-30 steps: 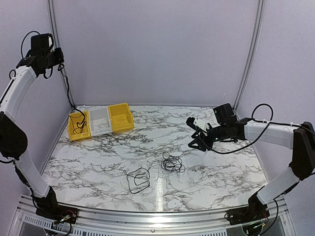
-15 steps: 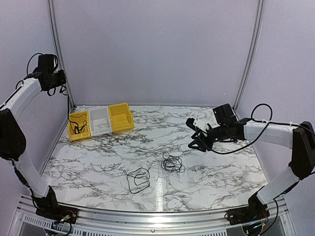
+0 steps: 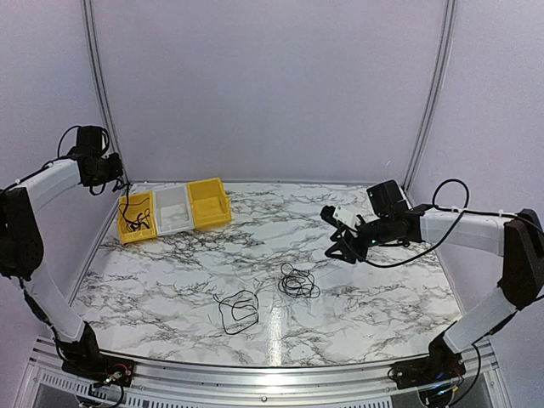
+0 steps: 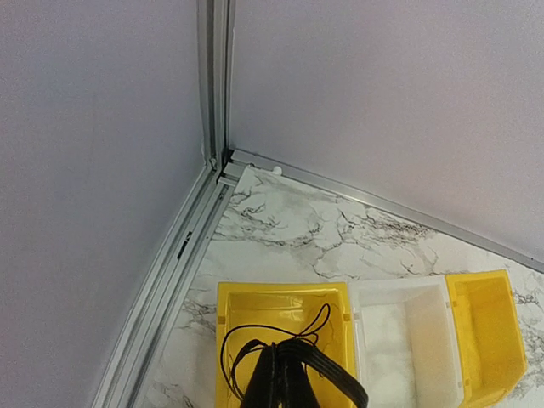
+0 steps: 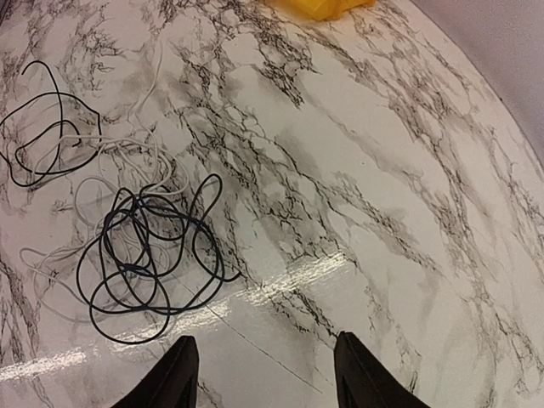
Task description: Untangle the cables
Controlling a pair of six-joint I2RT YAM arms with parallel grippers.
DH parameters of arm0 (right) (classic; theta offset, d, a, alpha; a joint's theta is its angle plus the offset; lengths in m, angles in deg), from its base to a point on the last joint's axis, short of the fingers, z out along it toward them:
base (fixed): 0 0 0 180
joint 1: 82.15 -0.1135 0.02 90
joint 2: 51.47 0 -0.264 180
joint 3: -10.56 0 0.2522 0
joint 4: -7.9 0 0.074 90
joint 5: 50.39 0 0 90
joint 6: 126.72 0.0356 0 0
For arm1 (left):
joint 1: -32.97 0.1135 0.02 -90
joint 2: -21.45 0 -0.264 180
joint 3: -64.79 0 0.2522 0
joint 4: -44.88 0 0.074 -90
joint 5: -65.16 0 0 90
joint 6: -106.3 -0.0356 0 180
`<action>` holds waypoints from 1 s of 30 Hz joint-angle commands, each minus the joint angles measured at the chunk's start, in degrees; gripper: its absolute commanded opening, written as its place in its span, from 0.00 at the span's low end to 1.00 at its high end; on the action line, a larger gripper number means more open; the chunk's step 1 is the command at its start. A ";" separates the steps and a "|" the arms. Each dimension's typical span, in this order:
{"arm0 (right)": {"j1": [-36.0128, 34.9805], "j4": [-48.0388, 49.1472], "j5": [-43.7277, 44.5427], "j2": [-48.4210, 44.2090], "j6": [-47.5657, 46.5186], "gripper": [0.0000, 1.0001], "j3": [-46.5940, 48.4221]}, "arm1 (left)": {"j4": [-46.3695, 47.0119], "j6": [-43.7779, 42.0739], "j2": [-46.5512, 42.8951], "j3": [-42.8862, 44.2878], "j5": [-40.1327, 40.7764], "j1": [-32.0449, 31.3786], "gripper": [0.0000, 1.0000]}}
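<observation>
My left gripper [image 3: 114, 172] hovers just above the left yellow bin [image 3: 136, 228] and is shut on a black cable [image 3: 127, 206] that hangs down into it. In the left wrist view the left gripper [image 4: 287, 367] shows closed fingers with the black cable [image 4: 271, 328] looping around them over the left yellow bin [image 4: 280, 291]. A black cable tangle [image 3: 297, 281] and a second black loop [image 3: 238, 308] lie mid-table. My right gripper [image 3: 340, 235] hangs open right of the tangle. Seen from the right wrist, the right gripper [image 5: 268, 382] holds nothing, with the tangle [image 5: 149, 255], a white cable [image 5: 102, 166] and the black loop [image 5: 47, 127] at the left.
A white bin [image 3: 172, 209] and a second yellow bin [image 3: 209, 202] stand beside the left bin at the back left, near the wall corner and its metal rail [image 4: 170, 263]. Marble tabletop [image 5: 382, 212] lies under the right gripper.
My left arm has come down from high at the left wall to just above the left yellow bin, lowering the held cable into it. The right arm and the table cables have not moved.
</observation>
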 commanded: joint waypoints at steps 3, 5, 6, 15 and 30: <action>0.43 -0.96 -0.11 1.57 -1.15 0.55 0.76 | 5.26 2.90 -2.27 -7.11 -2.69 -0.65 0.00; 0.47 -1.23 -0.13 1.92 -1.31 0.55 0.96 | 5.45 3.06 -0.57 -7.78 -3.03 -0.80 0.00; 0.43 -1.33 -0.07 2.01 -1.39 0.55 0.97 | 5.50 3.24 0.35 -7.86 -3.37 -0.87 0.00; 0.43 -2.30 -0.08 3.54 -1.71 0.55 1.54 | 7.28 5.01 6.90 -8.93 -5.01 -2.69 0.00; 0.43 -2.76 0.46 4.35 -2.15 0.55 1.74 | 6.67 1.98 16.17 -1.36 1.02 -2.83 0.00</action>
